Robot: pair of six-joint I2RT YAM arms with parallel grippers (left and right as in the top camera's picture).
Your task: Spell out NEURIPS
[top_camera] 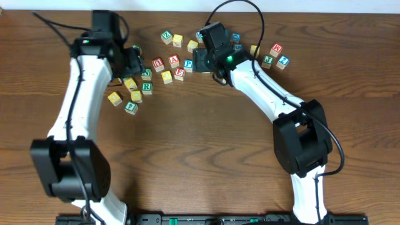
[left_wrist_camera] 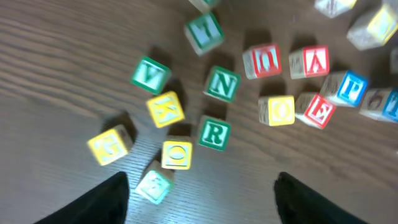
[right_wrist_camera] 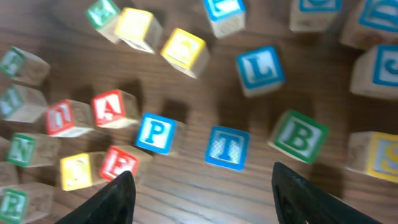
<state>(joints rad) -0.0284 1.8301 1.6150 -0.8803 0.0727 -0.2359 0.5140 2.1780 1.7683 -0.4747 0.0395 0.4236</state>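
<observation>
Over a brown wooden table (top_camera: 200,156), hovering with the left hand (left_wrist_camera: 200,193) apart and empty near green N (left_wrist_camera: 222,84) and green R (left_wrist_camera: 214,132), right hand (right_wrist_camera: 203,186) likewise apart and empty beside blue P (right_wrist_camera: 155,132). Probably gathering scattered letters; next calls for centring over one cube, then closing.

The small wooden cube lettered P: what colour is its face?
Blue, white letter; the P cube shows best in the right wrist view.

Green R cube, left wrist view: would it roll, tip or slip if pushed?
The green R cube sits flat on a face, so it likely won't roll or tip. It looks like painted wood, probably stiff and light. A yellow cube lies close beside it, so a push might shove that too.
</observation>
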